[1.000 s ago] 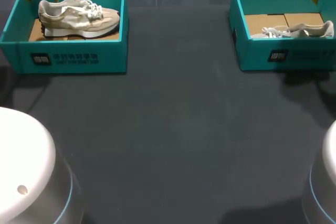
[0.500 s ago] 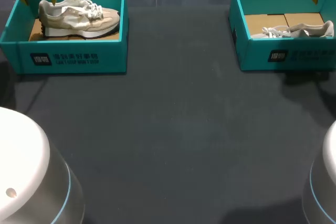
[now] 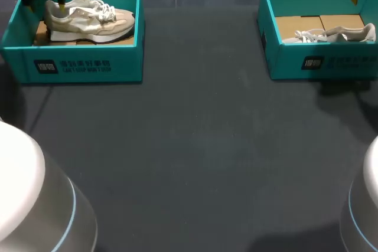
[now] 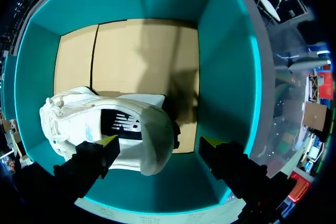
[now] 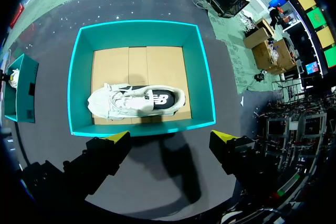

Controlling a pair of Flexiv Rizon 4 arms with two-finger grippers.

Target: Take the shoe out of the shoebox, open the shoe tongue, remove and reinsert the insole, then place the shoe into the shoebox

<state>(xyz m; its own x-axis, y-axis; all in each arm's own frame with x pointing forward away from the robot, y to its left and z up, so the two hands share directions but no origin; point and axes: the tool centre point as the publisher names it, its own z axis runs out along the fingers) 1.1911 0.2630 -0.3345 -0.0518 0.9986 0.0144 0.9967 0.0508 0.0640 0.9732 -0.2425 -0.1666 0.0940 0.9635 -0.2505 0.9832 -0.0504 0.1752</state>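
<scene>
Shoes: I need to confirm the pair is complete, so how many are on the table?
2. The first shoe lies in the left shoebox, the second shoe in the right shoebox. The wrist views show both box floors, so none seems hidden.

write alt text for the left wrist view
The open left gripper hangs over the heel end of a white shoe sitting in a teal shoebox. The rest of the box's brown cardboard floor is bare.

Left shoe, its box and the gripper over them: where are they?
left shoe (image 3: 88, 22), head view, its side panel.
left shoebox (image 3: 127, 63), head view, its front wall.
left gripper (image 4: 160, 141), left wrist view, midway between its yellow tips.
</scene>
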